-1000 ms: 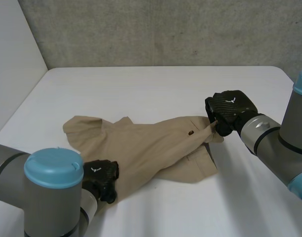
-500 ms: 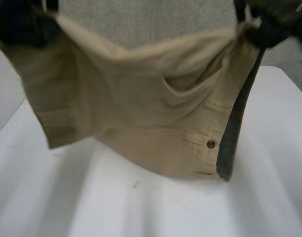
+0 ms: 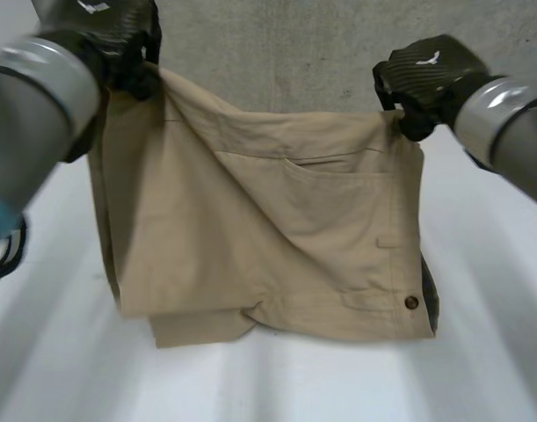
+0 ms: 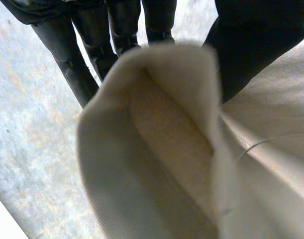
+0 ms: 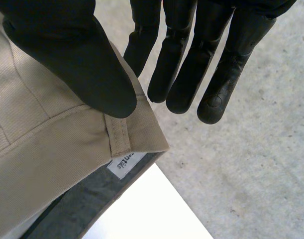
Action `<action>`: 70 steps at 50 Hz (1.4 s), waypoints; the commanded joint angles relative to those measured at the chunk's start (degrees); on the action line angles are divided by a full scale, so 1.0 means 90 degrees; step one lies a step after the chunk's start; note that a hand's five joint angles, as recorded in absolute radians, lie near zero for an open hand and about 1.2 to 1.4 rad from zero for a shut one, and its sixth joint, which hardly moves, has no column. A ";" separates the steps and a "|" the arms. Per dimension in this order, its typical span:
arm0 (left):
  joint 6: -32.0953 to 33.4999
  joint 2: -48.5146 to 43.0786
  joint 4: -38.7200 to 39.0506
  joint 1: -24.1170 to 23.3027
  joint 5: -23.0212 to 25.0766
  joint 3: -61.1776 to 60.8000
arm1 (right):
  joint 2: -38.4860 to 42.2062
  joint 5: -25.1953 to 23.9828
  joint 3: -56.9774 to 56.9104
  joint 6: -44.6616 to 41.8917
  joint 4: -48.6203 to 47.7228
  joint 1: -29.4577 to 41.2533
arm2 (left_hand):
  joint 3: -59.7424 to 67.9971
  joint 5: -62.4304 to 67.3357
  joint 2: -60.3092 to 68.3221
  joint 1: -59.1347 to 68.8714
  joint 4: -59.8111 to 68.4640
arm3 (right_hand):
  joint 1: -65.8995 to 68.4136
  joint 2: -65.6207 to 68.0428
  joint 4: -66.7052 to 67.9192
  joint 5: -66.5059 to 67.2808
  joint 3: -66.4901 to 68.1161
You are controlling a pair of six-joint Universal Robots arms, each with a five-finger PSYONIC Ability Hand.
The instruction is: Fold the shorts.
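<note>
Since one second ago the shorts point(image 3: 268, 229) have gone up from the desk point(image 3: 338, 387), and now they hang spread wide between both arms, in front of the grey wall point(image 3: 321, 53). The left robot hand point(image 3: 114, 35) pinches one upper corner; in its wrist view a fold of fabric sits between the thumb and the fingers point(image 4: 87, 55). The right robot hand point(image 3: 424, 77) grips the other upper corner at the waistband, its thumb pressed on the cloth just above a belt loop point(image 5: 118, 133) and a white label point(image 5: 124, 163). A brown button point(image 3: 411, 302) shows near the lower edge, on the side of the right robot hand.
</note>
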 commanded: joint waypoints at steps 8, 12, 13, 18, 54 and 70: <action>0.0594 -0.3568 0.2147 0.0340 0.0161 0.3496 | 0.2549 0.0764 -0.1436 -0.0124 -0.4390 0.0088 | -0.6468 -0.6223 -0.6515 -0.6158 -0.6490 | -0.5029 -0.6435 -0.6483 -0.6287 -0.6415; 0.0761 -0.3822 0.2216 0.0330 0.0298 0.3516 | 0.2941 0.0774 -0.1701 -0.0388 -0.3580 0.0098 | -0.6468 -0.6223 -0.6515 -0.6158 -0.6490 | -0.5029 -0.6435 -0.6483 -0.6287 -0.6415; 0.0752 -0.3832 0.2216 0.0330 0.0298 0.3506 | 0.2941 0.0783 -0.1691 -0.0389 -0.3453 0.0107 | -0.6468 -0.6223 -0.6515 -0.6158 -0.6490 | -0.5029 -0.6435 -0.6483 -0.6287 -0.6415; 0.0742 -0.3794 0.2148 0.0281 0.0259 0.3118 | 0.2649 0.0862 -0.1185 -0.0330 -0.3052 0.0127 | -0.6468 -0.6223 -0.6515 -0.6158 -0.6490 | -0.5029 -0.6435 -0.6483 -0.6287 -0.6415; -0.0938 0.0201 0.1786 -0.1125 0.0317 -0.5224 | 0.0889 -0.2468 0.3407 -0.1452 -0.1303 -0.2090 | -0.2762 -0.2517 -0.2809 -0.2453 -0.2784 | -0.0160 -0.1566 -0.1614 -0.1418 -0.1546; -0.0977 -0.0902 0.1835 -0.0823 0.0259 -0.4619 | 0.1759 -0.2644 0.2841 -0.1687 -0.1664 -0.2061 | -0.4555 -0.4310 -0.4602 -0.4246 -0.4577 | -0.1730 -0.3137 -0.3185 -0.2988 -0.3117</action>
